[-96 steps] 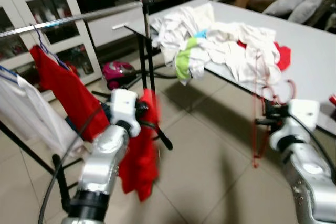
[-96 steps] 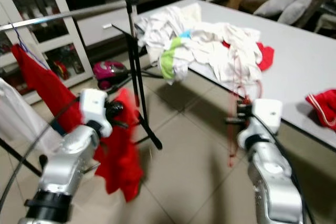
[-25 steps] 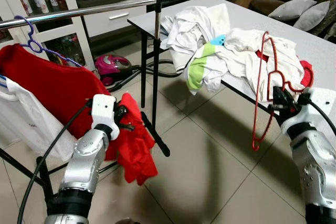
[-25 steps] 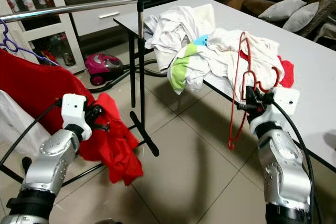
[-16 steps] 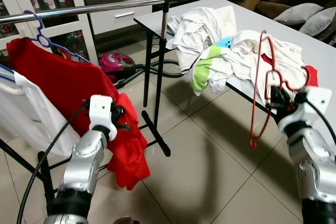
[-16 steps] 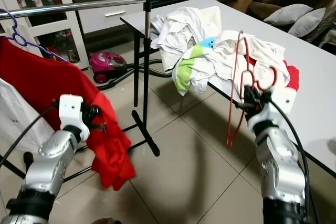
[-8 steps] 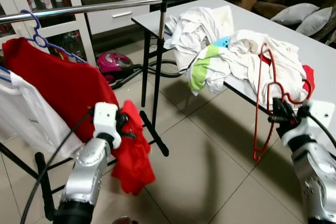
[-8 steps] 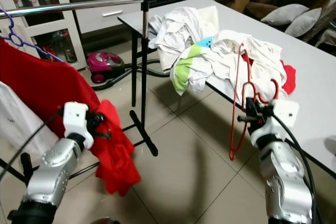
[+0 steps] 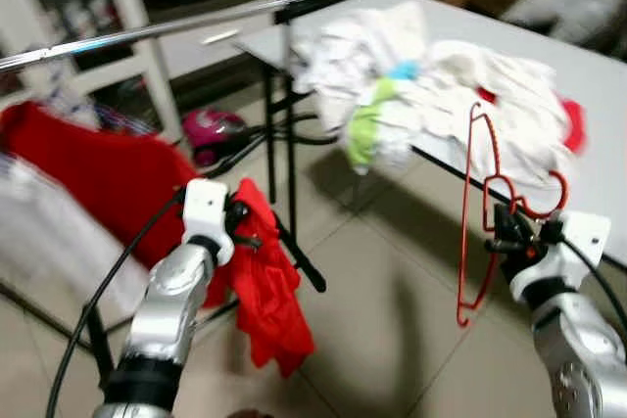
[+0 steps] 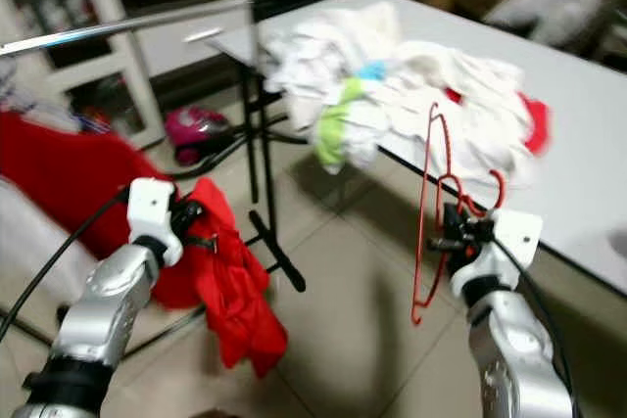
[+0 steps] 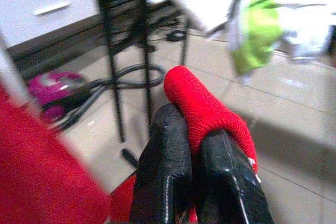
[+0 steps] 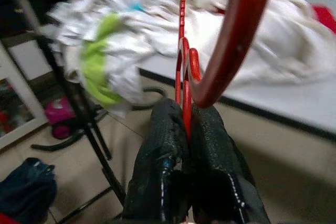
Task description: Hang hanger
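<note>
Head stereo: forward-down, shares rail [image 9: 147, 31], table [image 9: 607, 85] | wrists: close along fingers [image 11: 163, 166], toward table.

Red everywhere: a thin red hanger [image 9: 477, 205] pinched in the right gripper's [image 12: 185, 129] black fingers, a bright red garment [image 9: 265, 286] clamped in the left gripper's [image 11: 190, 156] glossy black ones. On the pale grey table [image 9: 588, 75], a white laundry heap [image 9: 441, 85] with a lime-green piece [image 9: 364, 134] and a blue scrap. Silver rail [image 9: 147, 31], magenta vacuum [image 9: 217, 130], beige tiles [image 9: 392, 340].

a beige tiled floor [image 9: 392, 281] runs under a grey table [image 9: 598, 85], with a white glass-fronted cabinet [image 9: 73, 17] behind, all blurred.
</note>
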